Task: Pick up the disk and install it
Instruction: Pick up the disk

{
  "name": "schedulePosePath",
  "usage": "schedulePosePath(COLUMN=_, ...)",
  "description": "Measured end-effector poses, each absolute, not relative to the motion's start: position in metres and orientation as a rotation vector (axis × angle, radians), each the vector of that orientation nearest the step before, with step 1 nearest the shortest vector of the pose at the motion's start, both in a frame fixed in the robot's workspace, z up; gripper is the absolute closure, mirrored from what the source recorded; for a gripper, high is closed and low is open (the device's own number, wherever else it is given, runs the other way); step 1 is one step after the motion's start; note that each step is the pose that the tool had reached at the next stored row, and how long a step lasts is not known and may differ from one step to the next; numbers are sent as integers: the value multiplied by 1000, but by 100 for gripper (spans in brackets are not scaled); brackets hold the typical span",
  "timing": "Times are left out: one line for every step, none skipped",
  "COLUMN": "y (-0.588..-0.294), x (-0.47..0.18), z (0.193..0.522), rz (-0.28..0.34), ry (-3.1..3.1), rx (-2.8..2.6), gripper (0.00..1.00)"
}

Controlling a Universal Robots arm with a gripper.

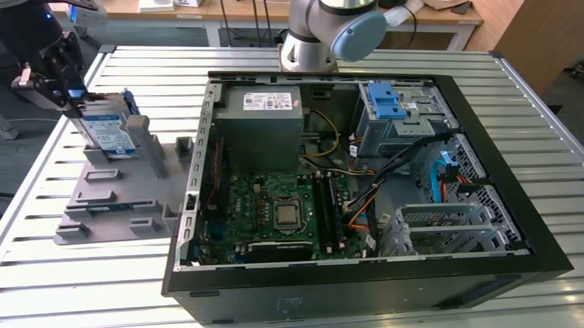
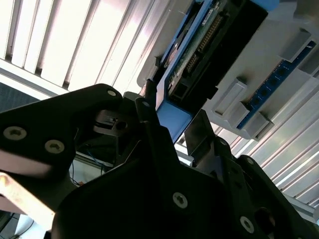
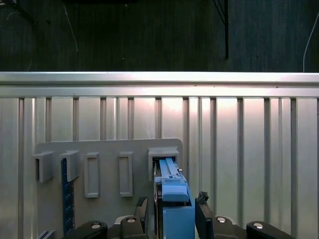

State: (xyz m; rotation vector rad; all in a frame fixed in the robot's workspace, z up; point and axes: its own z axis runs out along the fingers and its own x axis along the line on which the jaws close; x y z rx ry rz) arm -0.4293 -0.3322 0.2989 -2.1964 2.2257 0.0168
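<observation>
A robot arm works on a slatted metal table [image 1: 55,287] beside an open computer case [image 1: 365,290]. To the exterior view's left of the case, right next to it, a grey holder [image 1: 109,195] lies on the table. The disk [image 1: 108,133] stands upright on its edge in a slot at the far end of that holder, its blue-and-white label facing the exterior camera.

The gripper [image 1: 76,104] comes down on the disk from above. In the first wrist view its two black fingers [image 3: 202,206] sit narrow on either side of the disk's blue frame but have not yet closed on it. The disk looks fully seated in its slot, so the pick-up appears to be just before the grasp, with no lift yet.

To do this step well, the grip should sit centred on the blue frame, not on the label face. The pull should run straight up along the slot, because a tilt could jam the frame against the slot's walls. A slow lift would show early whether the holder drags up with the disk.
</observation>
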Motion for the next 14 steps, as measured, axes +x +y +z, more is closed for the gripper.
schedulePosePath(y=-332, x=-429, z=298, rz=17, ry=2226, rx=-2197, gripper=50)
schedulePosePath(y=-332, x=-430, z=297, rz=19, ry=2227, rx=-2197, gripper=50)
schedulePosePath(y=-332, x=-430, z=295, rz=20, ry=2227, rx=-2198, gripper=50)
schedulePosePath(y=-332, x=-430, z=294, rz=22, ry=2229, rx=-2199, gripper=50)
schedulePosePath(y=-332, x=-430, z=294, rz=25, ry=2230, rx=-2199, gripper=50)
schedulePosePath(y=-332, x=-430, z=293, rz=25, ry=2231, rx=-2200, gripper=50)
schedulePosePath(y=-332, x=-430, z=293, rz=26, ry=2231, rx=-2200, gripper=50)
schedulePosePath(y=-332, x=-430, z=293, rz=26, ry=2231, rx=-2200, gripper=50)
schedulePosePath(y=-332, x=-430, z=292, rz=26, ry=2230, rx=-2200, gripper=50)
schedulePosePath(y=-332, x=-430, z=291, rz=26, ry=2230, rx=-2200, gripper=50)
schedulePosePath(y=-332, x=-430, z=291, rz=27, ry=2231, rx=-2200, gripper=50)
schedulePosePath(y=-332, x=-430, z=290, rz=27, ry=2231, rx=-2201, gripper=50)
schedulePosePath(y=-332, x=-430, z=290, rz=28, ry=2231, rx=-2201, gripper=50)
schedulePosePath(y=-332, x=-430, z=289, rz=28, ry=2231, rx=-2201, gripper=50)
